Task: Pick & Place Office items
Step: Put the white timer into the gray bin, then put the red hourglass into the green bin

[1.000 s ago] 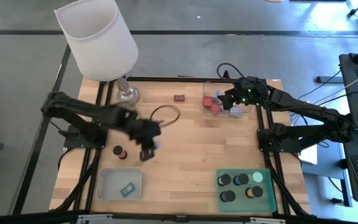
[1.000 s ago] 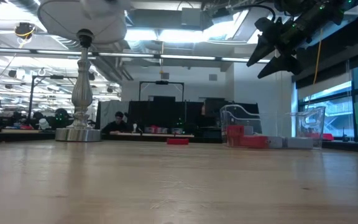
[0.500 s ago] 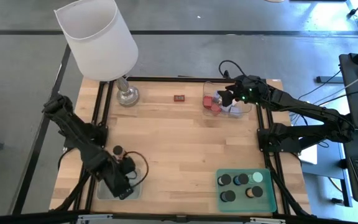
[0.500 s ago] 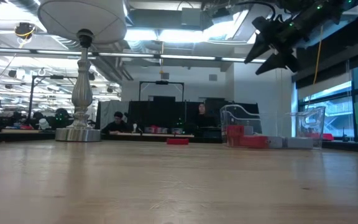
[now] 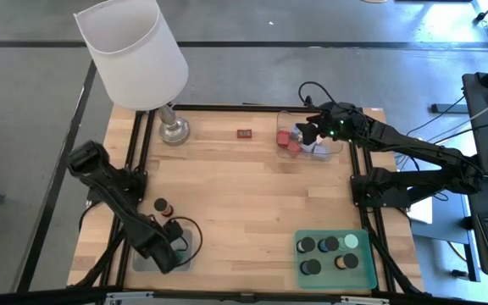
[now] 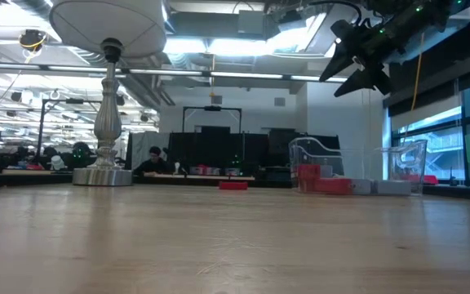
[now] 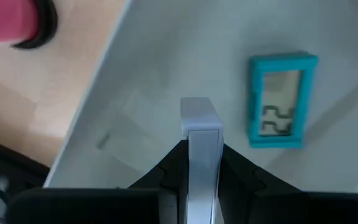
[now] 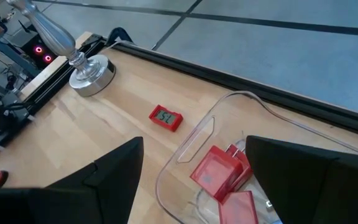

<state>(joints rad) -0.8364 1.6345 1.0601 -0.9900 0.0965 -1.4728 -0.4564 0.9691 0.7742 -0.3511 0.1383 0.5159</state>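
My left gripper (image 5: pixel 168 257) hangs over the grey tray (image 5: pixel 140 264) at the table's near left, shut on a pale lilac block (image 7: pixel 201 127). A teal block with a small display (image 7: pixel 283 99) lies flat on the tray floor beside it. A dark cylinder with a red band (image 5: pixel 163 207) stands on the wood just beyond the tray. My right gripper (image 8: pixel 194 158) hovers open above the clear tray (image 5: pixel 288 119) at the far right, which holds red blocks (image 8: pixel 219 174). A small red block (image 5: pixel 244 133) lies on the table left of that tray. My left gripper pinches the lilac block by its two broad faces (image 7: pixel 202 155) between its two fingers. The fingers come from above, pointing down. The block stands upright and its free end (image 7: pixel 199 113) juts out below the fingertips toward the tray floor; whether it touches the floor I cannot tell.
A large white-shaded lamp (image 5: pixel 134 51) stands at the far left on its metal base (image 5: pixel 174 130). A green tray (image 5: pixel 364 273) with several dark cylinders sits at the near right. Bare wood lies across the table's middle.
My left gripper has swung from the table's middle toward the near left edge and sunk over the grey tray, turning about its own axis as it went. It has stayed shut on the lilac block, carried along with it.
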